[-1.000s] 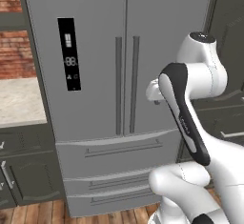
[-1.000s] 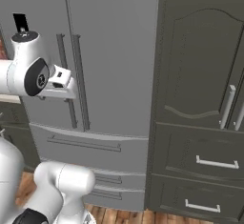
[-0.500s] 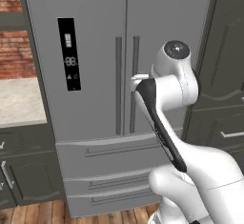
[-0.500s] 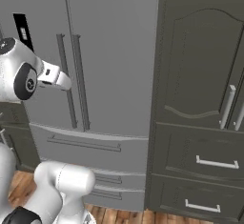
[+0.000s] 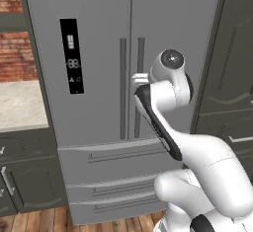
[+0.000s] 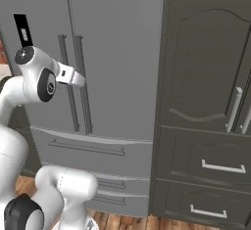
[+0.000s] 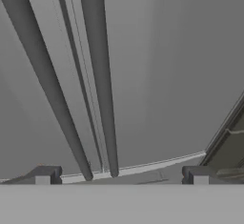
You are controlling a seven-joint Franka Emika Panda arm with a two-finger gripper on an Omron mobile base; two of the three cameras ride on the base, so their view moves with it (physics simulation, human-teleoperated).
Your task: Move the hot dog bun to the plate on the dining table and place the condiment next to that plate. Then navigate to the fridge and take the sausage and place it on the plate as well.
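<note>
Fridge (image 5: 99, 78): tall grey steel French-door unit with a smooth matt face, both doors shut, three stacked drawers below.
Display panel (image 5: 72, 56): narrow black vertical strip on the left door, pale readout; the left base view faces it squarely, while the right base view catches it at an angle above the arm.
Door handles (image 7: 97, 75): two slim dark-grey vertical bars flanking the centre seam. The hand view shows them close and slanted, running down to the drawer line.
Tool (image 7: 121, 176): two small dark finger tips set wide apart, open, nothing between them, aimed at the handles. In the right base view the tool (image 6: 73, 76) is a white block just in front of the handles.
Cabinet (image 6: 206, 102): dark grey panelled wood with an arched door and metal bar pulls, right of the fridge; seen fullest in the right base view.
Brick wall (image 5: 15, 43): red brick, left of the fridge, in the left base view.
Floor (image 5: 34, 221): wood planks.
</note>
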